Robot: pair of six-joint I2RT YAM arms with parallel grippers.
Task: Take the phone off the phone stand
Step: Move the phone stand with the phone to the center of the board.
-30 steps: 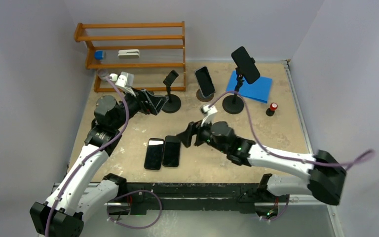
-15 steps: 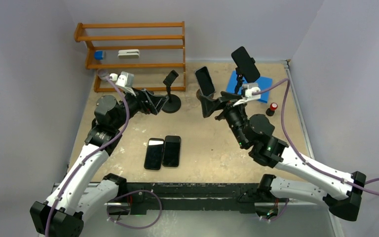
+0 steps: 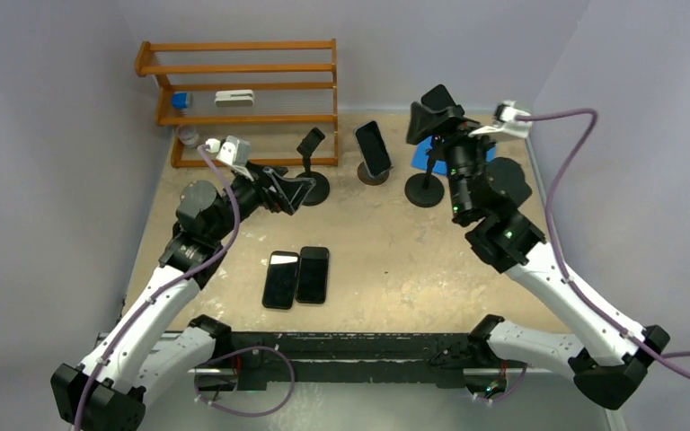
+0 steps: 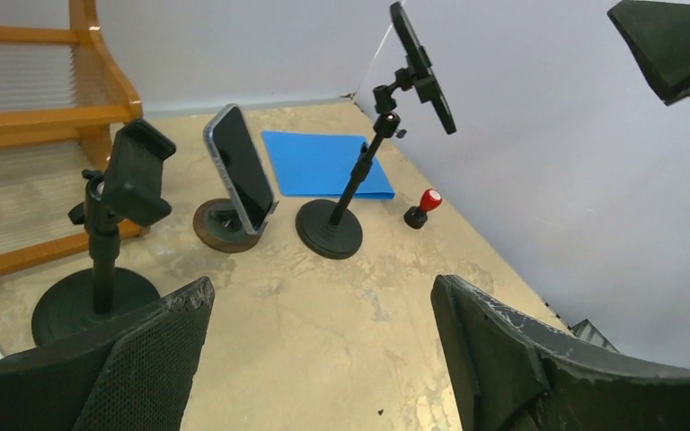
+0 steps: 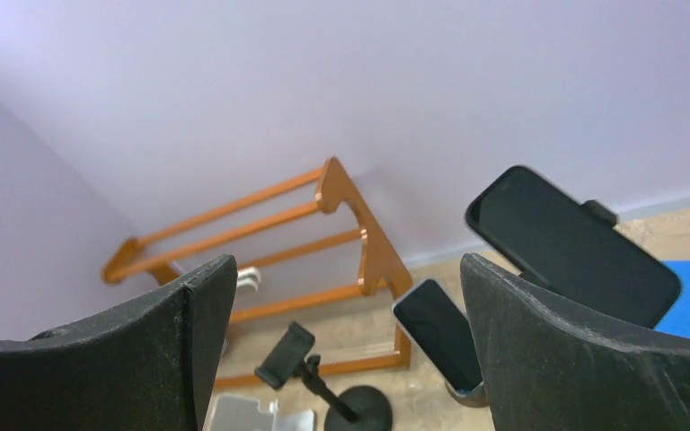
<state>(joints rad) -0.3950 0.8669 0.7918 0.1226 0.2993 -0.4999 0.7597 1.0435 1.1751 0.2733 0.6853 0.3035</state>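
1. The phone [image 5: 566,242] sits tilted in the clamp at the top of the tall stand [image 4: 359,171], at the far right of the counter [image 3: 386,260]. It is not yet out of the clamp.
2. The right gripper [image 3: 433,112] is up at phone height. Its jaws are spread wide and grasp nothing. In the wrist view the phone lies just ahead, off toward the right jaw rather than centred in the gap. I cannot tell whether anything touches.
3. Judged step: right gripper still on the move, not yet lining up a grasp.
4. A grasp here would call for a small sideways shift to centre the phone, then a closing across its long edges and a pull along the clamp's opening. The stand is tall on a small base and could tip if tugged sideways.
5. The left gripper [image 3: 289,190] is raised beside the empty stand [image 3: 313,184], jaws released and empty, well apart from the target.
6. A second phone [image 3: 373,146] leans in a low round stand [image 4: 220,229] between the two tall ones.
7. Two phones [image 3: 281,278] lie flat near the arms.
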